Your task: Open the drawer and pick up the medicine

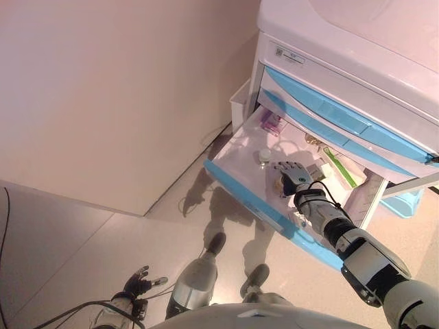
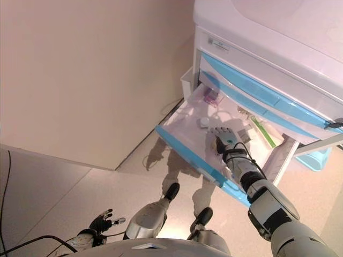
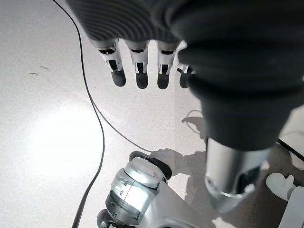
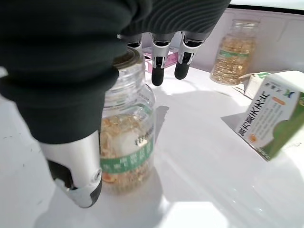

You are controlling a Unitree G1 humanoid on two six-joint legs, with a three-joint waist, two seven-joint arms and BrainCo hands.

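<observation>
Inside the open drawer [image 1: 241, 190], my right hand [image 1: 291, 174] hovered spread over a clear pill bottle [image 4: 126, 142]; beside the bottle stood a green-and-white box [image 4: 273, 114]; my left hand [image 1: 136, 282] hung relaxed

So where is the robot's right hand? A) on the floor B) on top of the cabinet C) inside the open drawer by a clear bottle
C: the right hand reaches into the open drawer, fingers straight beside the clear bottle.
</observation>
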